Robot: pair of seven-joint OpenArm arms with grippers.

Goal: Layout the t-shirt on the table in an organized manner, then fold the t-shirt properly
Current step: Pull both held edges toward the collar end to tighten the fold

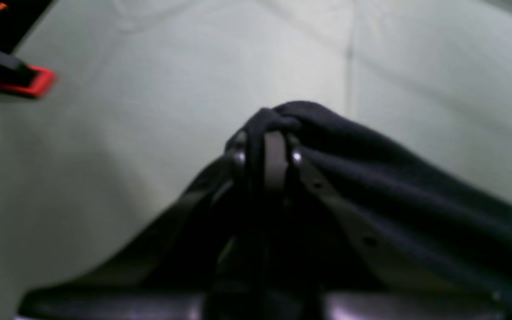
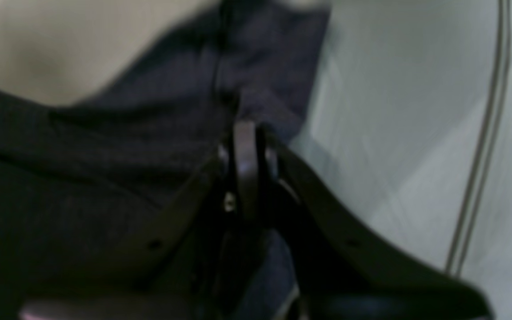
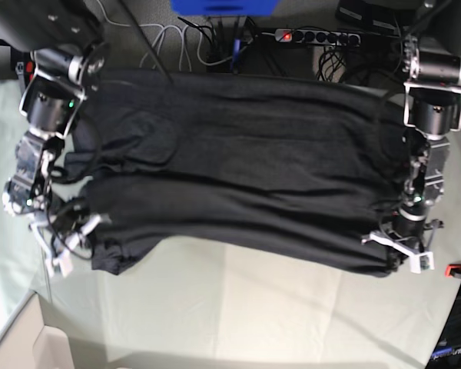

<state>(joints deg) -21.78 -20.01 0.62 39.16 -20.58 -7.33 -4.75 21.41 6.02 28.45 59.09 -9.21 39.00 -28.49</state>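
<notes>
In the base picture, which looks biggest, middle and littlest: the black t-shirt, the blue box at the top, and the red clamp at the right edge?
1. t-shirt: by far the biggest, spread between both arms.
2. blue box: much smaller, and cut off by the top edge, so its full size is unsure.
3. red clamp: the littlest, just a small bit.

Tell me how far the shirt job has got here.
Done: the t-shirt is spread plain side up across the table, though wrinkled. In hand: the left gripper and right gripper are each shut on an end of the near edge. Left: no fold shows yet.
</notes>
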